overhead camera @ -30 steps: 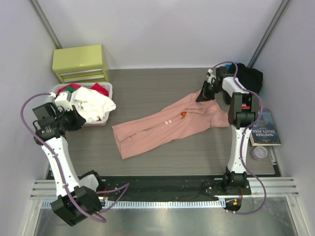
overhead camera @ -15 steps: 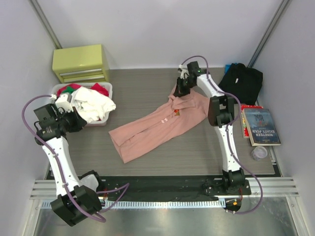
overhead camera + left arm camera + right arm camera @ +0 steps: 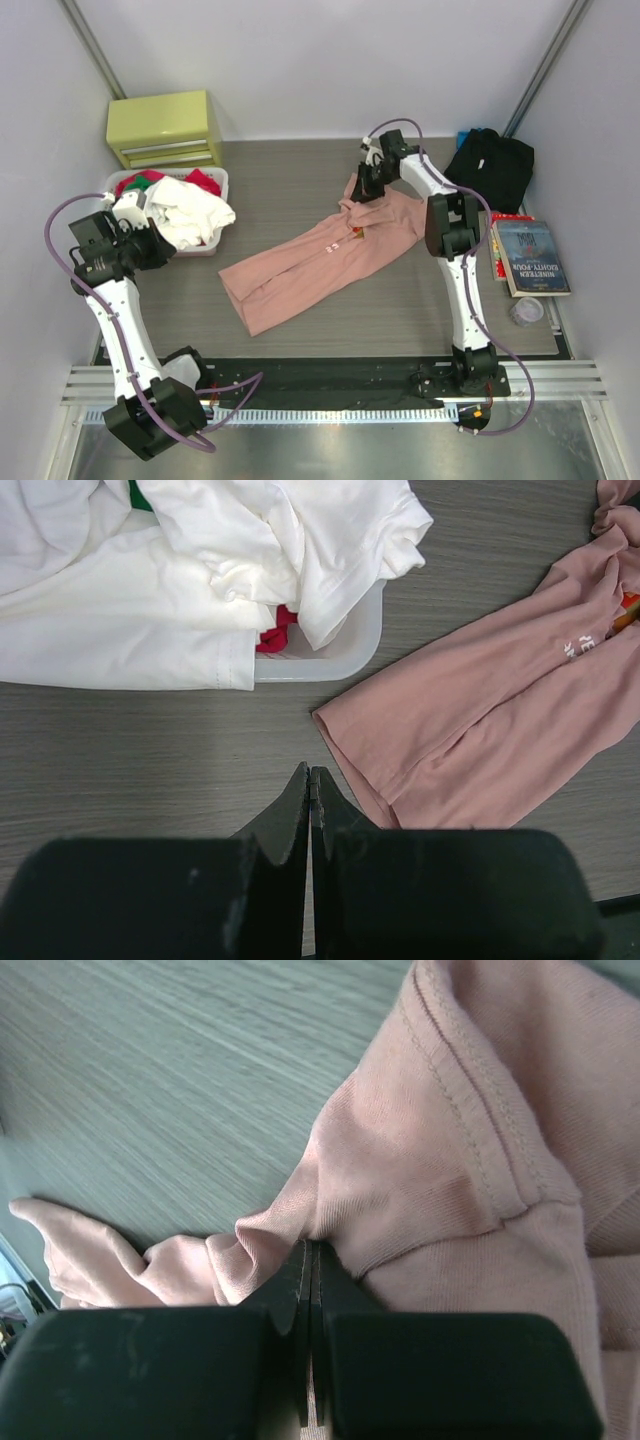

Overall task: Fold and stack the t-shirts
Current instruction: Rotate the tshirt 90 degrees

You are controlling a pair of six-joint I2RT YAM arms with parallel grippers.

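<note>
On the grey desk (image 3: pixel 300 170) the pink t-shirt (image 3: pixel 320 260) lies diagonally, a black backpack far right. The right claw (image 3: pixel 310 1250) pinches the pink one's far end; the left claw (image 3: pixel 310 785) is closed, empty.

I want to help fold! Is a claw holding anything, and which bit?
The right claw pinches the pink t-shirt at a bunched fold beside a stitched hem, at its far end. The left claw is shut on nothing.
</note>
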